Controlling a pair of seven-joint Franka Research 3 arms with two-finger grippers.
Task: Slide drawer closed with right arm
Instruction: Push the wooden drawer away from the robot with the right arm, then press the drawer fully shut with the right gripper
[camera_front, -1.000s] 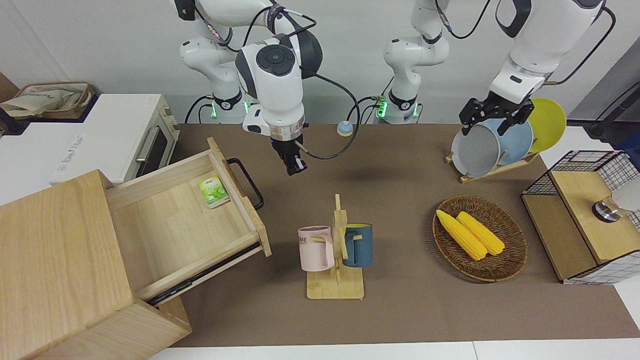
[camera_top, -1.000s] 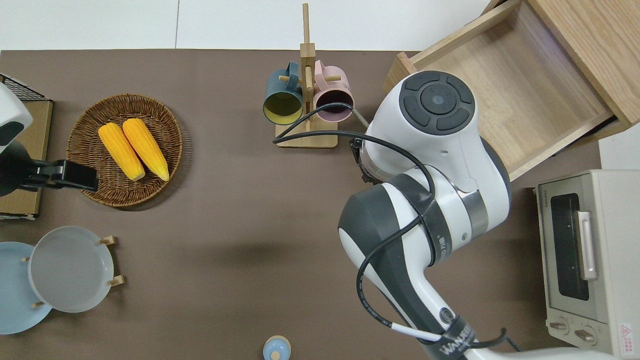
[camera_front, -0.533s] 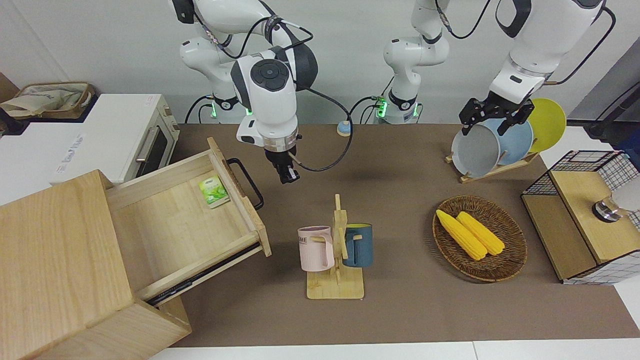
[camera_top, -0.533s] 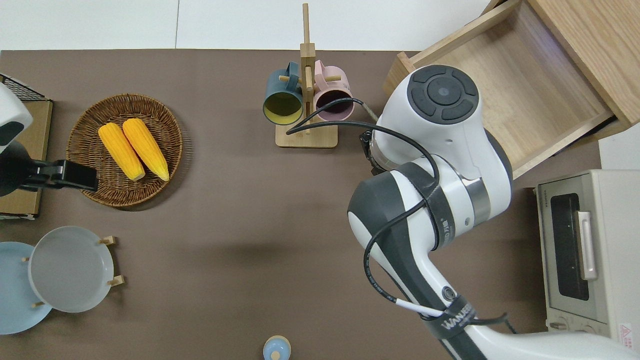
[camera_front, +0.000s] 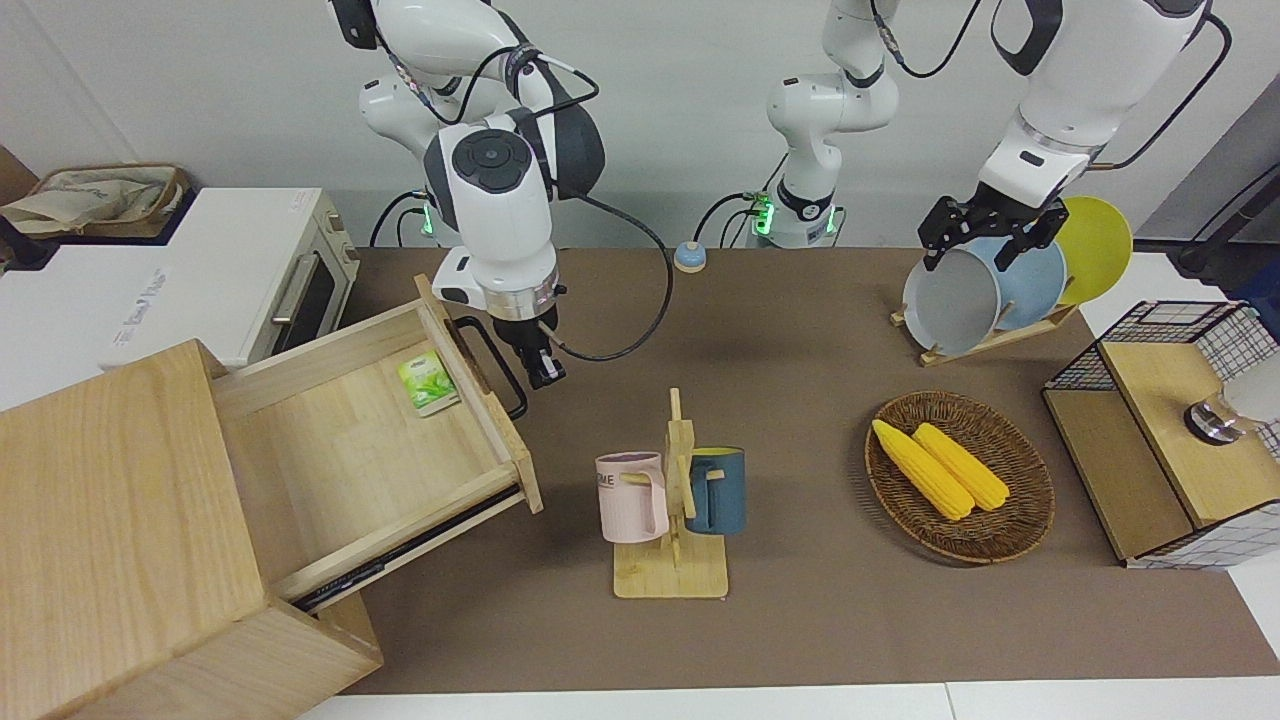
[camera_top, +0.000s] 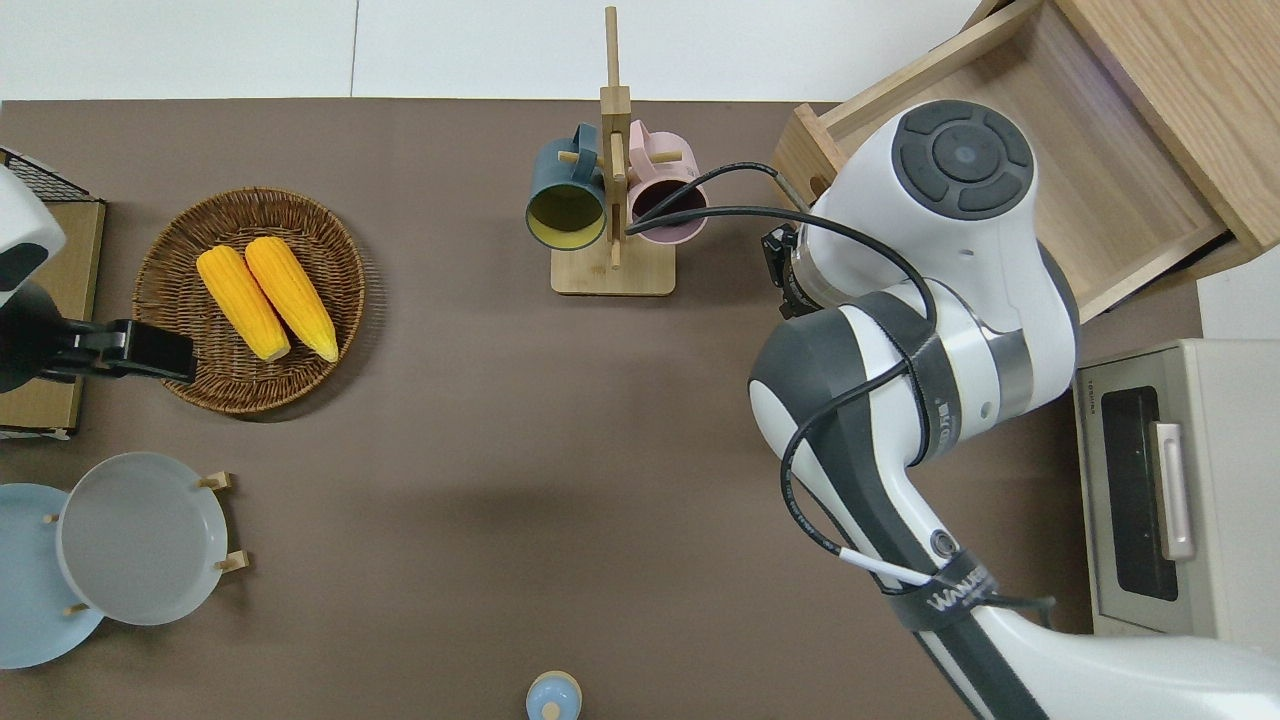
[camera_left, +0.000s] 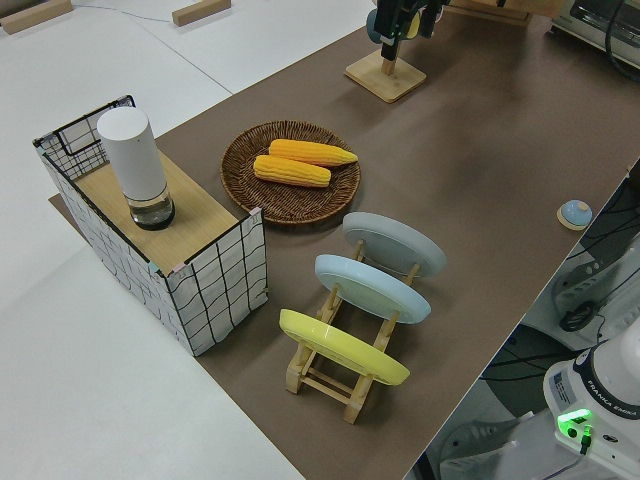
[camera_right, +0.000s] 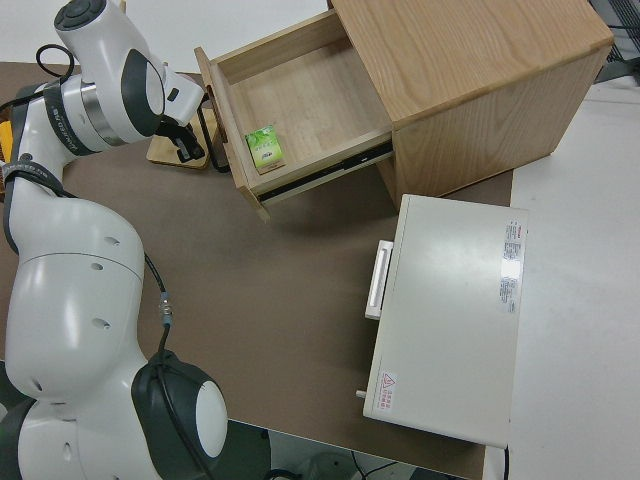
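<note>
The right gripper (camera_front: 541, 372) is seen pointing down just in front of the drawer (camera_front: 375, 450), close beside its black bar handle (camera_front: 494, 365), and no contact with the handle can be made out; its fingers appear pressed close together with nothing between them. The drawer is pulled well out of the large light-wood cabinet (camera_front: 120, 540) at the right arm's end of the table (camera_front: 800, 620), and a small green packet (camera_front: 427, 382) is seen lying inside it near the front panel. A white toaster oven (camera_front: 240, 275) is placed beside the cabinet, nearer to the robots. A wooden mug rack (camera_front: 675, 520) carrying a pink mug (camera_front: 630, 497) and a blue mug (camera_front: 717, 490) is set near the middle of the table, and two corn cobs (camera_front: 940, 465) are held in a wicker basket (camera_front: 1010, 530) toward the left arm's end. The left arm is parked, and the left gripper (camera_front: 985, 232) is open.
</note>
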